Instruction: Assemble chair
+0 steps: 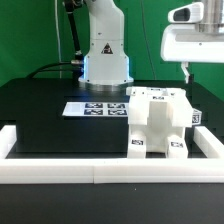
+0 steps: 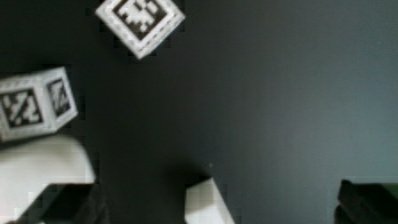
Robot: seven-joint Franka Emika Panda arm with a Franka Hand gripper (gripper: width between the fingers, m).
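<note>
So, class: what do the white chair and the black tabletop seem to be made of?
The chair: likely hard plastic, matte white; smooth blocky faces, crisp edges. The tabletop: dark and matte, perhaps cloth or coated board; no glare, unclear.

White tagged chair (image 1: 158, 122) stands assembled

Chair (image 1: 158, 122) nxt to marker board (image 1: 95, 108)
</note>
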